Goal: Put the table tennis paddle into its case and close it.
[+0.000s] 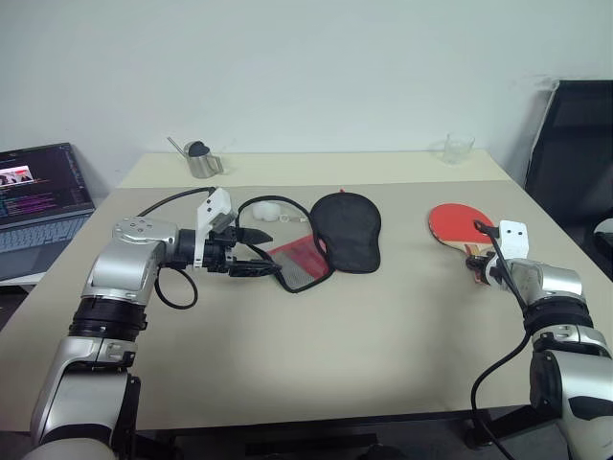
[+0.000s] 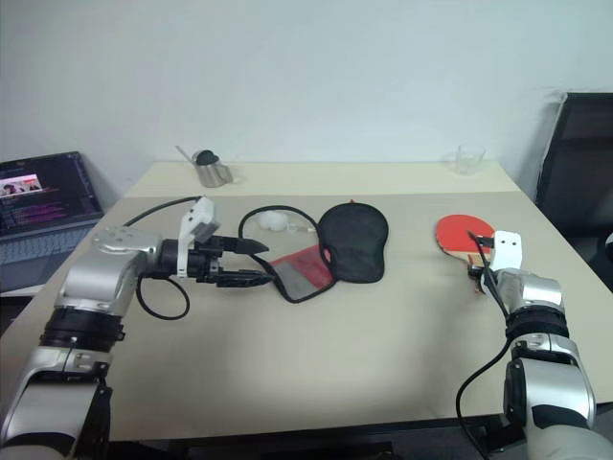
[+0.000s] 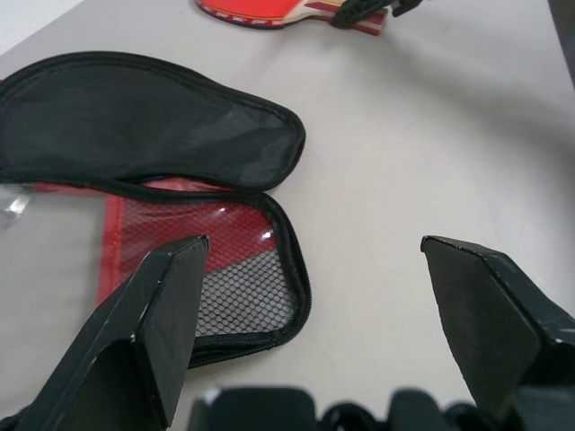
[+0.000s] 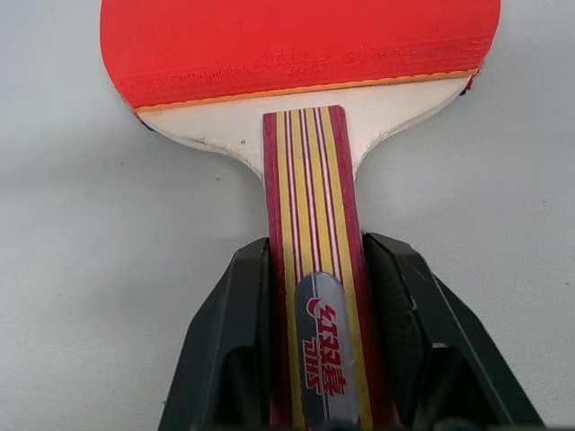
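Right gripper is clamped on the handle of the table tennis paddle, fingers tight on both sides of the wood; paddle lies flat on the table, centre right of the head view. Left gripper is spread wide, holding nothing, hovering centre left just beside the case. Case is unzipped, black lid flipped back, red mesh half facing up, two white balls in it. Step in hand looks like the paddle pickup. To do it well: lift straight up, keep the blade level, carry it across to the case, slide in head first. Left should pin the mesh edge so the pouch doesn't skid.
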{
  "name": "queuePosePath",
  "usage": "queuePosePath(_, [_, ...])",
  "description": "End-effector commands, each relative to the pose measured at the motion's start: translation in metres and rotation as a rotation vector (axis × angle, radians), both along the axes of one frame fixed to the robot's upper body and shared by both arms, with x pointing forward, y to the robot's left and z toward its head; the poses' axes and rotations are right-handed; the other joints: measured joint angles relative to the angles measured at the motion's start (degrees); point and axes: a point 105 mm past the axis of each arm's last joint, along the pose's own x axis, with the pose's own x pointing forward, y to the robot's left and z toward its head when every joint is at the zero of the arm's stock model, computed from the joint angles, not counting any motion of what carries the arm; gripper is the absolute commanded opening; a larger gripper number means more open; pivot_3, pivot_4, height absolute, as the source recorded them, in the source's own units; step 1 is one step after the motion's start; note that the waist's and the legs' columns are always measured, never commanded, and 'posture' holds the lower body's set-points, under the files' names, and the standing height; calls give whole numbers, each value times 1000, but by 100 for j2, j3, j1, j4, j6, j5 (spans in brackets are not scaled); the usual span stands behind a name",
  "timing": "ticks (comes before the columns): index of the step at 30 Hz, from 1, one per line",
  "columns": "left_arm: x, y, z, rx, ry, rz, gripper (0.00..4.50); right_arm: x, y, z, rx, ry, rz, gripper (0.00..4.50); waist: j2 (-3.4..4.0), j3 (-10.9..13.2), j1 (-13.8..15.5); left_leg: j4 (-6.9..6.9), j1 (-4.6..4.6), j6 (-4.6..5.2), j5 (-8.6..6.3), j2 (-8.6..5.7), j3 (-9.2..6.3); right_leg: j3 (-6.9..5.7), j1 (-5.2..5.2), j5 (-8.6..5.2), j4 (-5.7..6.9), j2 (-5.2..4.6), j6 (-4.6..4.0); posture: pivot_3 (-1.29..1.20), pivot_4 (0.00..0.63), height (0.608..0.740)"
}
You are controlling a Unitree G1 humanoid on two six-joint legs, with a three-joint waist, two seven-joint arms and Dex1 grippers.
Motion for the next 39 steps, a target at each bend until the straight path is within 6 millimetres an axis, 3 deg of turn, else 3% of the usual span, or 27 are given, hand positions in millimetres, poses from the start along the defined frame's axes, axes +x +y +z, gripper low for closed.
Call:
queuePosePath(1, [-3,-3,11,-4,-46,-15,4143,10,10,33,9,-97,37,1228,1,1,0,0,-1,0,0,1,0,1,-1,0,0,-2,0,0,150,740])
queuePosePath(7, [0,-2,12,1,-49,-4,4143,12,37,74,20,-194,112,1220,4,2,-12,-9,-6,0,0,2,8,10,-12,0,-1,-3,0,0,150,740])
queuePosePath(14, [0,-4,12,1,-49,-4,4143,8,66,105,47,-276,143,1167,4,2,19,-13,-12,0,0,2,-1,-4,-13,0,-2,-5,-1,0,150,740])
queuePosePath(15, [0,-4,12,2,-49,-2,4143,8,70,107,44,-281,148,1049,4,2,19,-12,-13,0,0,1,0,-3,-13,0,-4,-7,0,0,150,740])
queuePosePath(18, [0,-4,12,2,-50,0,4143,9,76,108,53,-288,139,115,4,2,38,-11,-13,0,0,0,0,-4,-13,0,-4,-9,0,0,150,740])
queuePosePath(19, [0,-4,12,1,-50,0,4143,10,76,106,47,-283,133,25,4,2,46,-12,-13,0,0,0,-2,-7,-12,0,-4,-9,0,0,150,740])
queuePosePath(27, [-1,-1,11,4,-48,11,4143,8,56,80,-27,-171,60,25,4,2,131,-11,-18,0,0,-2,-2,-9,-13,0,-8,-11,0,0,150,740])
queuePosePath(31, [2,-4,7,6,-44,13,4143,13,53,70,8,-150,43,907,4,2,128,-11,-16,0,0,-1,-3,-10,-13,0,-7,-9,-1,0,150,740])
queuePosePath(39, [3,-6,8,7,-43,10,4143,31,51,63,31,-148,3,3655,4,3,111,-13,-17,0,0,-1,-1,-9,-14,0,-8,-8,0,0,150,740])
